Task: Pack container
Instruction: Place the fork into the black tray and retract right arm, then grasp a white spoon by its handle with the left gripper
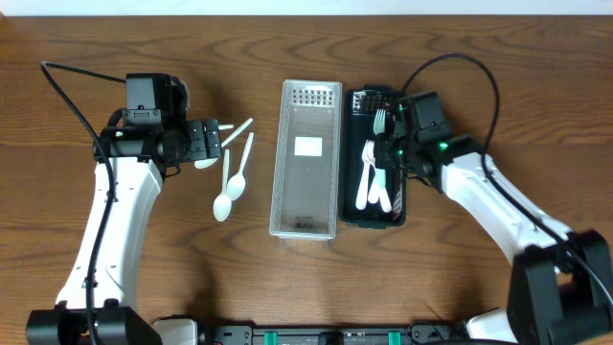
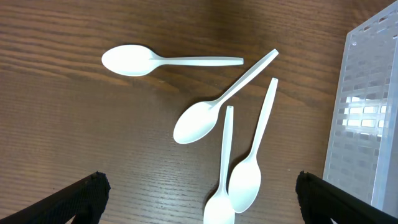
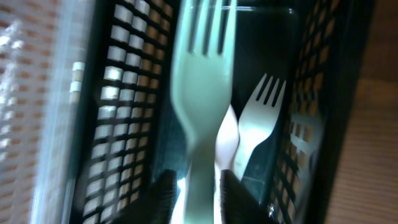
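Several white plastic spoons (image 2: 205, 115) lie on the wood table (image 1: 235, 172), left of a clear perforated container (image 1: 306, 158). My left gripper (image 2: 199, 202) hovers open above the spoons, holding nothing; overhead it sits at the far end of the spoons (image 1: 203, 141). A black perforated basket (image 1: 375, 158) to the right of the clear container holds white forks and spoons. My right gripper (image 3: 200, 196) is letting go of the handle of a white fork (image 3: 204, 74), tines pointing away, over the black basket (image 3: 124, 93). Another fork (image 3: 258, 124) lies in the basket below.
The clear container's wall shows at the right edge of the left wrist view (image 2: 367, 112) and at the left edge of the right wrist view (image 3: 37, 106). Black cables run from both arms over the table.
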`<act>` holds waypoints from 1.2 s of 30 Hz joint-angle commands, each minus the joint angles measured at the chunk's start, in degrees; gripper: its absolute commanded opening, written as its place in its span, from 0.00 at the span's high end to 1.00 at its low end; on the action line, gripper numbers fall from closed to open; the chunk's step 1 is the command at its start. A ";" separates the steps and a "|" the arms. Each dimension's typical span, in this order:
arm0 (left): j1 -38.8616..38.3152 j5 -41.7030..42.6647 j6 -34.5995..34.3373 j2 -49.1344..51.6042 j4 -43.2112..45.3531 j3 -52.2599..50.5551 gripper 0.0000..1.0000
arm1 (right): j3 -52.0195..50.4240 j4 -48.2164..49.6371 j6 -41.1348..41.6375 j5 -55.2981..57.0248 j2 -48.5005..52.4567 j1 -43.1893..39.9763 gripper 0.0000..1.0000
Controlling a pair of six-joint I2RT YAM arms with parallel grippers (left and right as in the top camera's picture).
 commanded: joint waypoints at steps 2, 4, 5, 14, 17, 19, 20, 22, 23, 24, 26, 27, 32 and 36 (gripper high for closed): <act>0.24 0.00 -3.50 0.37 -2.01 0.90 0.02 | 2.34 -0.28 -1.88 -0.46 -1.03 -0.09 0.43; 0.24 0.00 -3.52 0.37 -2.60 0.90 0.02 | 5.77 -2.99 -2.97 -0.39 -2.75 -0.90 0.38; 0.24 0.00 -3.52 0.37 -2.60 0.90 0.02 | 8.39 -5.18 -3.91 -0.13 -4.00 -1.73 0.32; 0.24 3.02 -3.52 0.37 -2.27 0.92 0.02 | 23.82 -22.38 -5.46 8.41 -7.41 -15.69 0.16; 0.24 2.95 -3.50 0.39 -1.49 1.09 0.02 | 23.96 -26.82 -5.46 8.39 -7.30 -22.40 0.16; 0.28 2.43 -3.50 1.03 -2.19 2.08 0.01 | 23.82 -29.40 -5.46 8.37 -7.02 -26.01 0.14; 0.33 2.03 -3.50 1.68 -2.97 2.97 0.00 | 23.74 -30.36 -5.46 8.37 -6.95 -27.30 0.12; 0.35 0.85 -3.48 4.09 -5.55 5.88 0.01 | 23.71 -31.82 -5.40 8.37 -6.88 -29.64 0.06; 0.35 0.28 -3.43 5.64 -7.10 7.72 0.02 | 23.71 -32.26 -5.40 8.37 -6.88 -30.58 0.02; 0.35 -0.57 -3.19 7.76 -9.16 10.23 0.02 | 23.71 -32.59 -5.40 8.37 -6.88 -31.36 0.01; 0.35 -1.42 -2.36 12.07 -12.96 15.17 0.02 | 23.71 -32.85 -5.20 8.35 -6.88 -32.41 0.01; 0.35 -1.42 -1.60 14.71 -14.99 18.05 0.02 | 23.71 -32.79 -5.20 8.35 -6.88 -32.65 0.01; -0.28 -1.36 7.23 24.50 -19.93 27.17 0.03 | 23.71 -31.95 -5.20 8.35 -6.88 -32.81 0.01; -1.40 -1.33 15.63 28.79 -19.65 27.36 0.11 | 23.71 -32.35 -5.22 8.37 -6.88 -32.81 0.01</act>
